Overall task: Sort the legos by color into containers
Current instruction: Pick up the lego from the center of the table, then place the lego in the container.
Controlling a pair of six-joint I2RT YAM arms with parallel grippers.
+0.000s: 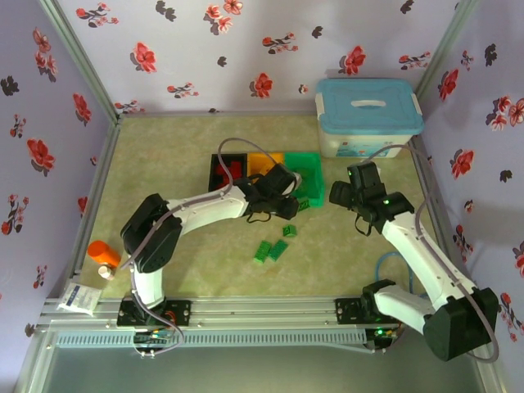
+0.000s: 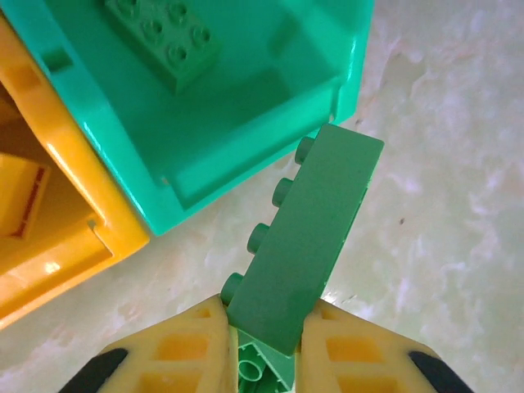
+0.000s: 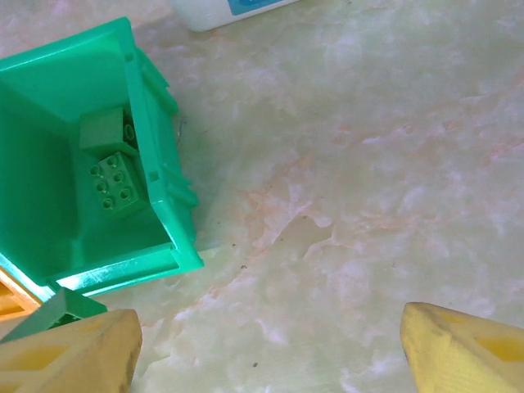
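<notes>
1. The left gripper [image 2: 264, 321] is clamping a long green brick [image 2: 307, 237] by its near end and holding it just outside a corner of the green bin [image 2: 246, 123]. The step in hand looks like delivering a green piece.
2. The next move is calling for a short carry over the rim. The release should land beside the green lego [image 2: 164, 37] lying inside, not in the yellow-orange bin [image 2: 74, 213] touching it.
3. The right gripper [image 3: 270, 348] is hanging with its fingers spread wide and nothing between them, over bare tabletop [image 3: 368, 164] beside the green bin.
4. Loose green legos [image 1: 270, 249] are lying near the tabletop's middle. The black bin [image 1: 221, 168] is probably holding red pieces, though they are small from above.
5. The tabletop is showing a pale marbled finish, flowered lilac walls [image 1: 246, 49] are enclosing it, and a white box [image 1: 368, 115] is sitting at the far right corner.
</notes>
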